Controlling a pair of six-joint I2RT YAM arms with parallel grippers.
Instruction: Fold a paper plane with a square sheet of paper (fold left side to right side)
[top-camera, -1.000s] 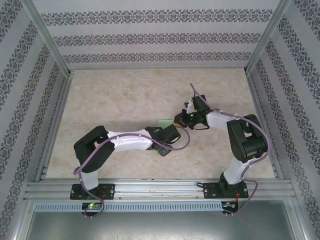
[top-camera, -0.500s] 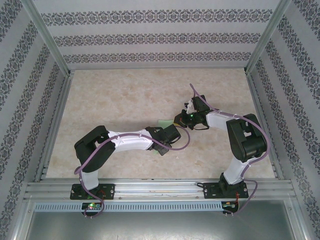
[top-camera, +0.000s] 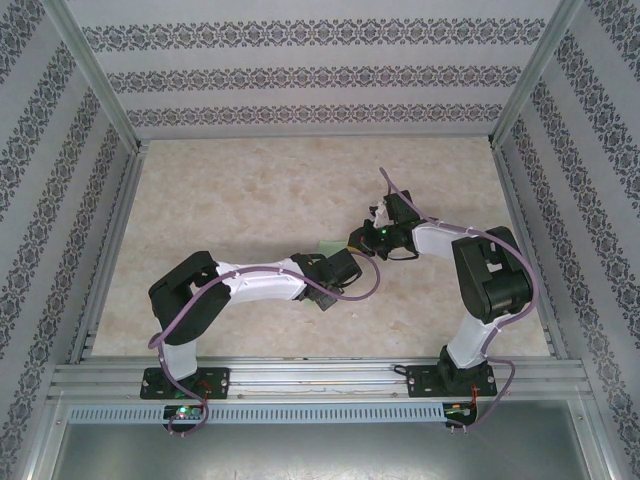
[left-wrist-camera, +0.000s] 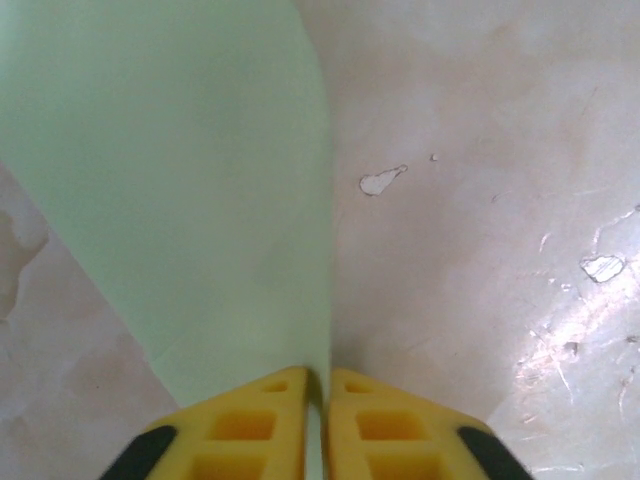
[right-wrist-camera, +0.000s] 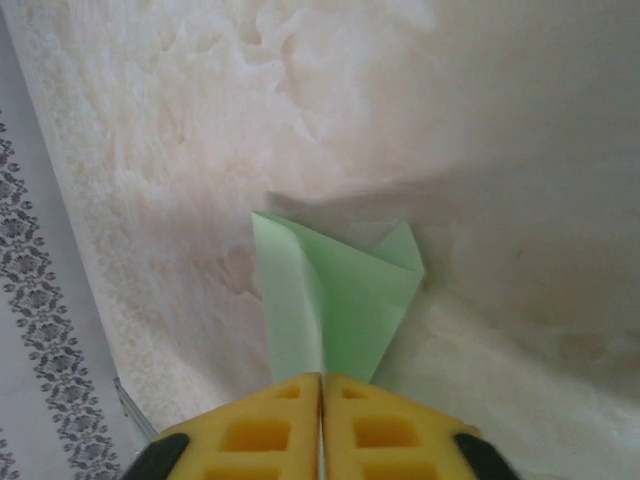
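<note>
The square sheet of paper is a light-green creased shape lying mid-table between my two grippers. In the left wrist view the paper spreads up and to the left, and its straight right edge runs down between the yellow fingertips of my left gripper, which is shut on it. In the right wrist view the paper shows folded flaps and an angular outline, its near end pinched in my right gripper, also shut. From above, my left gripper and right gripper sit close together over the sheet.
The marble-patterned table is fenced by patterned walls and aluminium rails along the near edge. Chipped spots mark the tabletop to the right of the paper. Cables loop off both wrists.
In the top view both arms and the paper stay almost exactly where they were; no shift is visible.
</note>
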